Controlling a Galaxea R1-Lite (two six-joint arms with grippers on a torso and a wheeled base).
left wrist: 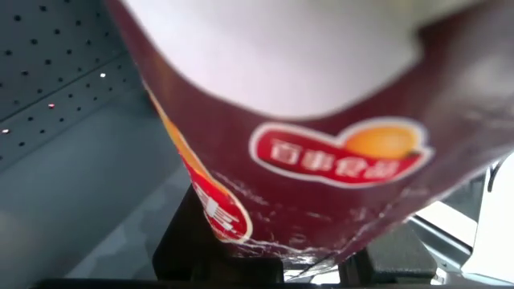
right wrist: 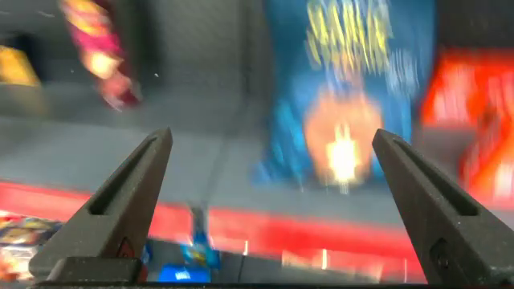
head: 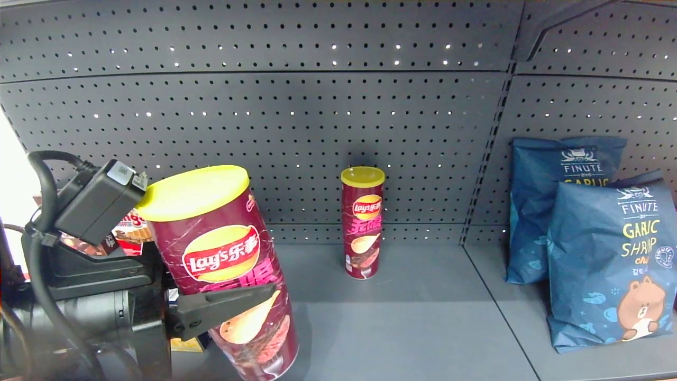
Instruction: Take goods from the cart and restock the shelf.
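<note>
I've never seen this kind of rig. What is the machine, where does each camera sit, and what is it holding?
This is a two-armed wheeled robot restocking a grey shelf. The wide picture comes from a camera on its head, the other two from its wrists. In the head view the left claw is shut on a tilted chip can with a yellow lid. On the shelf a second can stands upright near the back, and two blue snack bags lean to the right. The left wrist view sees the chip can up close. The right wrist view shows the right claw open, holding nothing.
</note>
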